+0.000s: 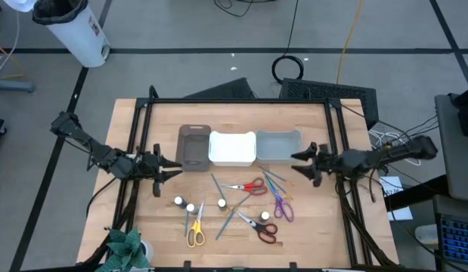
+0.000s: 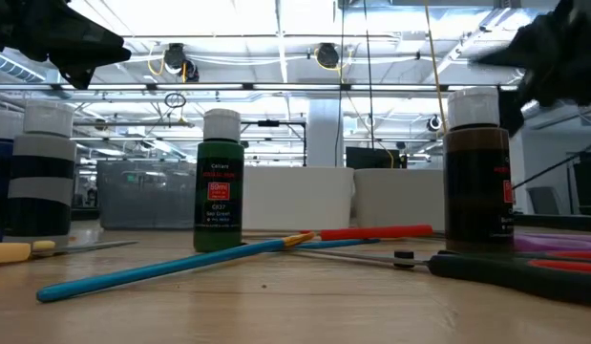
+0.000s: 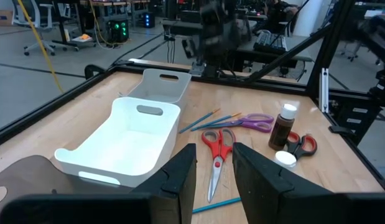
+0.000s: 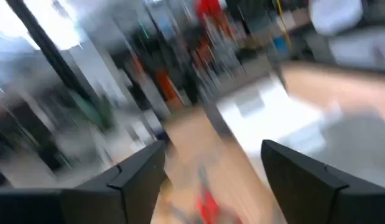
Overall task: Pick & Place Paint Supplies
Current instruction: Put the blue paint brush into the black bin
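Pretty sure I'm parked in a big open robotics lab or workshop. Past my wooden table (image 1: pixel 135 113) with its black frame (image 1: pixel 241 100) there's grey floor with cables (image 1: pixel 288 66), rows of ceiling strip lights (image 2: pixel 228 43), office chairs (image 3: pixel 32 14) and other benches of gear.

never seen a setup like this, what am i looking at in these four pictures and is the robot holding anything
Two robot arms work at a wooden table. One picture looks down from above, one sits at table height, and two come from cameras on the arms' wrists. The left pincer and right pincer hang over the table's two sides, both open and empty. On the table stand three bins: brown, white and grey. In front of them lie scissors, thin brushes and small white-capped paint bottles.
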You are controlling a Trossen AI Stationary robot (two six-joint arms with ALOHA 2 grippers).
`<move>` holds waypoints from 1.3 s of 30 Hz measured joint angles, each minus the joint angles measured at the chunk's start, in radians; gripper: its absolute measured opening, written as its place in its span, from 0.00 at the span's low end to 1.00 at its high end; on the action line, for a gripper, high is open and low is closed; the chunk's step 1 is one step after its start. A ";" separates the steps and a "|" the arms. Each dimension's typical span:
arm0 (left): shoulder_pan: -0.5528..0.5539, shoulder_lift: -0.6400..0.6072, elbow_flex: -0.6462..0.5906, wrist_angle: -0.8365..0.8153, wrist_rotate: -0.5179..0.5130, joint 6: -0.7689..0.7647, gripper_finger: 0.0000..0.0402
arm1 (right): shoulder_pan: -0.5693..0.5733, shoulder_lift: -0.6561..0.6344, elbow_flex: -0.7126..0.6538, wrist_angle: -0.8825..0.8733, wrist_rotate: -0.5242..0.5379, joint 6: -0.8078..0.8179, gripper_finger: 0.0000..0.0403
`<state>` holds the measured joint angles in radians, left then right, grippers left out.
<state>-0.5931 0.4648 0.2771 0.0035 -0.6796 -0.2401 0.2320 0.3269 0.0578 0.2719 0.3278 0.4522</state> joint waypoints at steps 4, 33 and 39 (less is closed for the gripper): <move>0.000 0.000 0.000 0.000 0.000 0.000 0.28 | 0.095 0.230 0.066 -0.112 0.092 0.025 0.69; 0.000 0.000 0.000 0.000 0.000 0.000 0.28 | 0.294 0.920 0.255 -0.550 0.077 0.416 0.34; 0.000 0.000 0.000 0.000 0.000 0.000 0.28 | 0.294 0.920 0.254 -0.555 0.069 0.422 0.20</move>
<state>-0.5930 0.4644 0.2769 0.0036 -0.6796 -0.2401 0.5259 1.2469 0.3122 -0.2834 0.3971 0.8745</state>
